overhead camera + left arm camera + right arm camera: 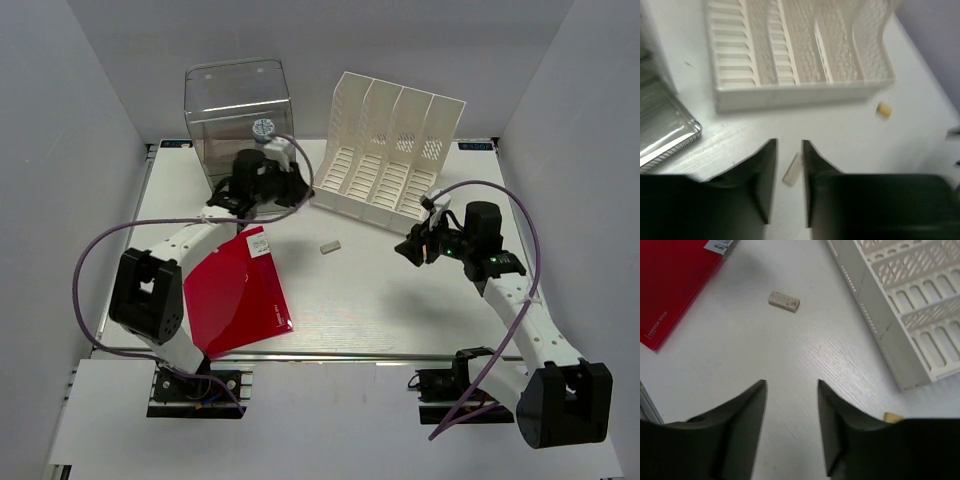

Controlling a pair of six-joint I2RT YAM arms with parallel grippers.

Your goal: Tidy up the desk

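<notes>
The white desk [400, 300] carries a red folder [240, 290] at front left and a small pale eraser-like block [330, 245] near the middle. My left gripper [295, 190] hovers in front of the clear plastic box [237, 105]. Its jaws stand a little apart in the left wrist view [789, 141] with nothing held; the block [793, 170] shows through the gap, lying on the desk below. My right gripper [408, 248] hangs right of the block, open and empty [791, 382]. The block [784, 301] and the folder [675, 280] lie beyond it.
A white slotted file rack [390, 150] leans at the back, right of centre [800, 55] [910, 305]. A tiny yellow piece [883, 109] [893, 416] lies on the desk near the rack's front corner. A round blue-and-white item [263, 128] sits at the clear box.
</notes>
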